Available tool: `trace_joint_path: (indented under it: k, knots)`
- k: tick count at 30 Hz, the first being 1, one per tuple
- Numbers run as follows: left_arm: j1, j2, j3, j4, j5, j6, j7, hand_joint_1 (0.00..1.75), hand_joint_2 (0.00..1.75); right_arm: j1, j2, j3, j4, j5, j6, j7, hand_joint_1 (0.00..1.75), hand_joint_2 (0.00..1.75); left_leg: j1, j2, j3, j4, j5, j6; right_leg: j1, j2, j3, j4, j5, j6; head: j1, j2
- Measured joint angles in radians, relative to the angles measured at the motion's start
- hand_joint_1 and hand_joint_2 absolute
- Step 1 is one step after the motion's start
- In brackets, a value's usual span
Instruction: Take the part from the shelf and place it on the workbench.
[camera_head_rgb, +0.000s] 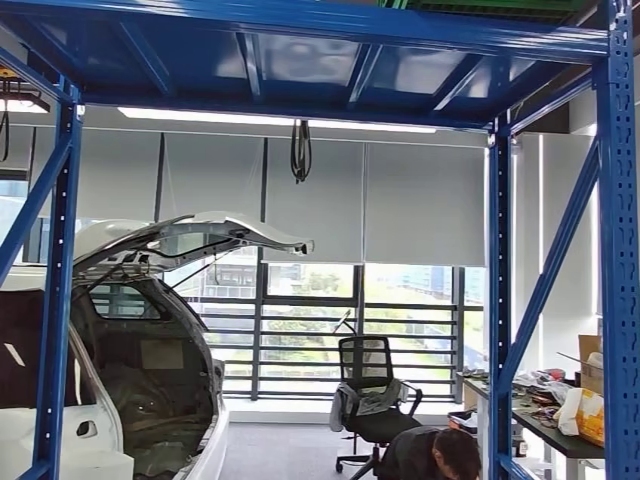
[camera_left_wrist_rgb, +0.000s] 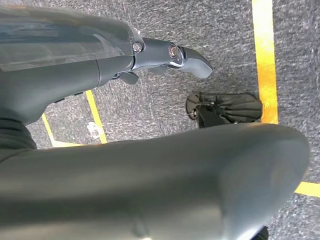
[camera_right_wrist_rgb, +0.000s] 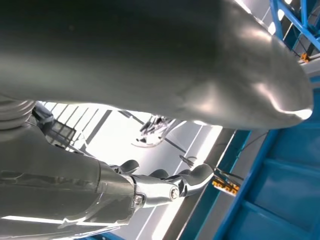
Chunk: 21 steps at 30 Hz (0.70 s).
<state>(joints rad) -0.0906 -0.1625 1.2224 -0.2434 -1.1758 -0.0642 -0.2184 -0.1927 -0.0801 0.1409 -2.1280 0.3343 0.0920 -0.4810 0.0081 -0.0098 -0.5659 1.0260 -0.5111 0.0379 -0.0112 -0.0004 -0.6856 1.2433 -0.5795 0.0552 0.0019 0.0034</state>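
A shelf frame (camera_head_rgb: 498, 300) stands in front, its posts at the left and right and its deck overhead. Behind it, a car (camera_head_rgb: 143, 370) with its hatch raised sits at the left, and an office chair (camera_head_rgb: 370, 400) stands before the window (camera_head_rgb: 317, 320). A person (camera_head_rgb: 434, 455) crouches beside the chair, with a cluttered counter (camera_head_rgb: 562, 440) at the right.

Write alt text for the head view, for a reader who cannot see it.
A blue steel shelf frame fills the foreground, looking through to a white car with its tailgate raised, left. Behind are blinds-covered windows, a black office chair, a crouching person and a cluttered workbench, right.
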Motion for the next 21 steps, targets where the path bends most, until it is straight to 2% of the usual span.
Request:
trace_joint_path:
  k: [1, 2, 3, 5, 8, 10, 12, 13, 14, 15, 17, 18, 19, 21]
  knots:
    - [0.000, 0.000, 0.000, 0.000, 0.000, 0.000, 0.000, 0.00, 0.00, 0.001, 0.000, -0.001, 0.002, -0.003, 0.002, 0.001, 0.00, 0.00, -0.001, -0.001, 0.006, 0.000, -0.004, -0.001, 0.001, 0.000, 0.027, -0.070, 0.044, -0.005, 0.000, 0.000]
    - [0.000, 0.000, 0.001, 0.000, 0.000, 0.000, 0.000, 0.00, 0.00, 0.001, 0.000, -0.002, 0.003, -0.005, 0.004, 0.002, 0.00, 0.00, -0.003, -0.002, 0.011, 0.000, -0.008, -0.003, 0.004, 0.000, 0.054, -0.135, 0.076, -0.011, 0.000, 0.000]
    - [-0.001, 0.000, 0.001, 0.000, 0.000, 0.001, 0.000, 0.00, 0.00, 0.001, 0.000, -0.003, 0.004, -0.006, 0.004, 0.002, 0.00, 0.00, -0.004, -0.003, 0.013, 0.000, -0.012, -0.006, 0.007, 0.000, 0.076, -0.185, 0.094, -0.018, 0.000, 0.000]
    - [-0.001, -0.001, 0.003, 0.001, 0.000, 0.003, 0.000, 0.00, 0.00, 0.005, 0.000, -0.004, 0.006, -0.008, 0.006, 0.003, 0.00, 0.00, -0.004, -0.002, 0.013, -0.002, -0.015, -0.015, 0.012, 0.002, 0.091, -0.218, 0.093, -0.030, 0.000, 0.000]
    - [-0.001, 0.000, 0.007, 0.001, 0.000, 0.008, 0.002, 0.00, 0.00, 0.010, 0.001, -0.004, 0.007, -0.009, 0.010, 0.002, 0.00, 0.00, -0.005, -0.001, 0.012, 0.006, -0.028, -0.029, 0.006, 0.002, 0.099, -0.236, 0.093, -0.045, 0.000, 0.000]
    - [-0.002, 0.001, 0.008, 0.001, 0.000, 0.010, 0.003, 0.00, 0.00, 0.011, 0.002, -0.004, 0.008, -0.009, 0.012, 0.000, 0.00, 0.00, -0.003, 0.001, -0.026, 0.086, -0.072, -0.036, 0.000, -0.002, 0.109, -0.246, 0.093, -0.053, 0.000, 0.000]
    - [0.000, 0.003, 0.010, 0.001, 0.001, 0.013, 0.005, 0.00, 0.00, 0.013, 0.002, -0.004, 0.010, -0.010, 0.013, -0.005, 0.00, 0.00, 0.002, 0.001, -0.100, 0.220, -0.121, -0.044, -0.001, -0.004, 0.114, -0.247, 0.089, -0.056, 0.000, 0.000]
    - [0.002, 0.005, 0.011, 0.001, 0.001, 0.016, 0.006, 0.00, 0.00, 0.013, 0.003, -0.004, 0.011, -0.012, 0.014, -0.008, 0.00, 0.00, 0.005, 0.001, -0.128, 0.264, -0.127, -0.048, -0.002, -0.004, 0.117, -0.246, 0.086, -0.056, 0.000, 0.000]
    - [0.004, 0.006, 0.012, 0.001, 0.002, 0.019, 0.006, 0.00, 0.00, 0.013, 0.003, -0.004, 0.013, -0.015, 0.016, -0.011, 0.00, 0.00, 0.008, 0.001, -0.139, 0.270, -0.111, -0.052, -0.003, -0.003, 0.121, -0.246, 0.082, -0.054, 0.000, 0.000]
    - [0.005, 0.008, 0.014, 0.001, 0.004, 0.021, 0.006, 0.00, 0.00, 0.013, 0.003, -0.004, 0.015, -0.018, 0.018, -0.013, 0.00, 0.00, 0.011, 0.002, -0.130, 0.238, -0.079, -0.055, -0.006, -0.002, 0.128, -0.246, 0.078, -0.051, 0.000, 0.000]
    - [0.005, 0.012, 0.017, 0.001, 0.007, 0.023, 0.006, 0.00, 0.00, 0.013, 0.007, -0.005, 0.017, -0.023, 0.021, -0.016, 0.00, 0.00, 0.016, 0.003, -0.077, 0.111, 0.000, -0.060, -0.009, -0.001, 0.144, -0.244, 0.065, -0.039, 0.000, 0.000]
    - [0.005, 0.013, 0.018, 0.001, 0.008, 0.023, 0.005, 0.00, 0.00, 0.013, 0.009, -0.005, 0.018, -0.024, 0.022, -0.017, 0.00, 0.00, 0.016, 0.004, -0.054, 0.058, 0.020, -0.059, -0.009, 0.000, 0.148, -0.241, 0.058, -0.033, 0.000, 0.000]
    - [0.005, 0.014, 0.019, 0.001, 0.009, 0.022, 0.004, 0.00, 0.00, 0.013, 0.011, -0.006, 0.018, -0.024, 0.022, -0.019, 0.00, 0.00, 0.016, 0.004, -0.040, 0.025, 0.027, -0.056, -0.008, 0.001, 0.151, -0.240, 0.054, -0.026, 0.000, 0.000]
    - [0.006, 0.016, 0.020, 0.001, 0.008, 0.023, 0.001, 0.00, 0.00, 0.015, 0.016, -0.008, 0.019, -0.025, 0.021, -0.023, 0.00, 0.00, 0.012, 0.004, -0.034, 0.012, 0.017, -0.042, -0.007, 0.001, 0.152, -0.241, 0.050, -0.015, 0.000, 0.000]
